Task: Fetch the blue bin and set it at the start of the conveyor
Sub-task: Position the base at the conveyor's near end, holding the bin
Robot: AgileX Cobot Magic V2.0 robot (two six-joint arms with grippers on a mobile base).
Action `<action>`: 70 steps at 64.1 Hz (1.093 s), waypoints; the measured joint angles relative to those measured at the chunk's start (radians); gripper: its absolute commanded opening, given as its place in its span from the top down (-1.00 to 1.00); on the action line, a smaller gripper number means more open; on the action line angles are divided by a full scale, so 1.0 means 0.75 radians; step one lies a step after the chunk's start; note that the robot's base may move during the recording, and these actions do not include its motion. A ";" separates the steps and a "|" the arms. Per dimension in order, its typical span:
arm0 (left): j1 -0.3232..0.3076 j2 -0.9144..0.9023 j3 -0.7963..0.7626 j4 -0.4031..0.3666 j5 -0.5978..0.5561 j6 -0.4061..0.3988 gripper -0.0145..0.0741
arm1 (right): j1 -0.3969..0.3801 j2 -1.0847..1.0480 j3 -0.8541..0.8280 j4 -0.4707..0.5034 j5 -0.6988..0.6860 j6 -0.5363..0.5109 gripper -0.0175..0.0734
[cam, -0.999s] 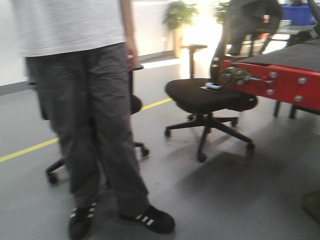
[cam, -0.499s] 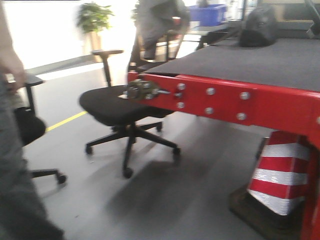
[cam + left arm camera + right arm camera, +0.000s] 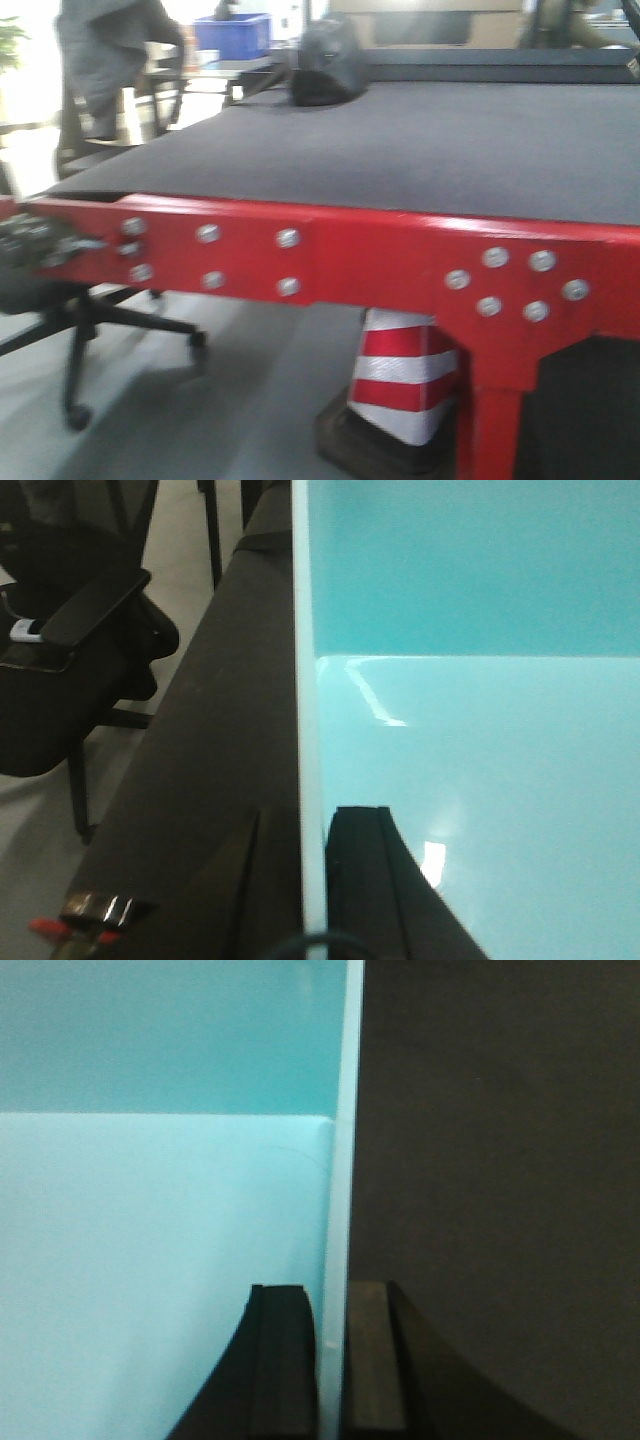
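The left pincer (image 3: 305, 830) pinches the left wall of the blue bin (image 3: 480, 760), one finger inside and one outside; the right pincer (image 3: 333, 1295) pinches the right wall likewise. A dark surface (image 3: 200, 730) runs beside both walls; I cannot tell whether the bin rests on it. In the front view the conveyor start (image 3: 420, 140) fills the frame. Its red edge strip (image 3: 330, 250) crosses the middle, with a black bag (image 3: 325, 65) at twelve o'clock, a striped cone (image 3: 400, 370) at six and an office chair (image 3: 60, 320) at eight
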 measured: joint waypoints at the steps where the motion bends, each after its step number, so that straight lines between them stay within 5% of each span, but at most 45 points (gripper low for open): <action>1: 0.000 0.000 0.000 0.000 0.000 0.000 0.92 | 0.000 0.000 0.000 0.000 0.000 0.000 0.97; 70: 0.000 0.000 0.000 0.005 0.000 0.000 0.92 | 0.000 0.000 0.000 0.000 0.000 0.000 0.97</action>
